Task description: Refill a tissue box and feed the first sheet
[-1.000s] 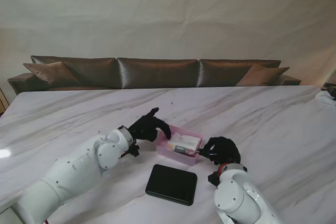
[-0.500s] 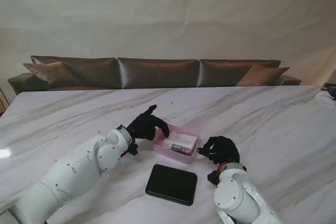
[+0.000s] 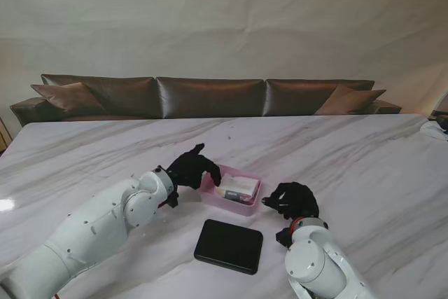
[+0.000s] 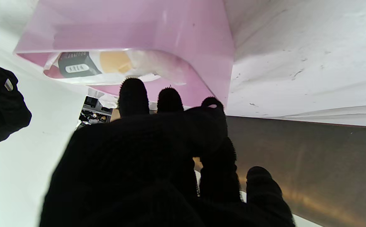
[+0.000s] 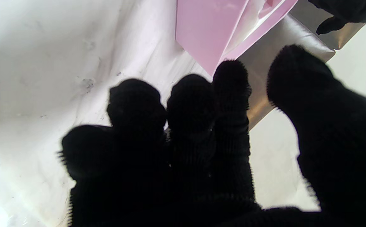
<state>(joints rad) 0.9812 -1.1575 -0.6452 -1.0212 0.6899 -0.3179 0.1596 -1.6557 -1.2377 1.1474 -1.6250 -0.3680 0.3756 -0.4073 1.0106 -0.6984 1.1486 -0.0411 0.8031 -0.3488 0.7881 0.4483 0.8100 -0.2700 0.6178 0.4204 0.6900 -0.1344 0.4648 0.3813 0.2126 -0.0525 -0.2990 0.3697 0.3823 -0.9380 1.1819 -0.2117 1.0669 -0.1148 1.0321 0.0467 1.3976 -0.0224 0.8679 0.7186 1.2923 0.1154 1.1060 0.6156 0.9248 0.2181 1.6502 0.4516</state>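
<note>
An open pink tissue box (image 3: 233, 201) lies at the table's middle with a wrapped tissue pack (image 3: 239, 187) inside it. My left hand (image 3: 190, 168) is at the box's left end, fingers curled over its rim. The left wrist view shows those fingertips (image 4: 132, 91) at the edge of the box (image 4: 170, 28), just short of the pack (image 4: 113, 63). My right hand (image 3: 294, 199) sits just right of the box, fingers apart, holding nothing. In the right wrist view its fingertips (image 5: 230, 75) stop short of the box corner (image 5: 202, 34).
A black rectangular lid (image 3: 229, 246) lies flat on the marble table (image 3: 364, 159), nearer to me than the box. A brown sofa (image 3: 210, 96) runs along the far edge. A small object (image 3: 437, 125) sits at the far right edge.
The box has slid left and a little farther from me together with my left hand. A gap has opened between my right hand and the box.
</note>
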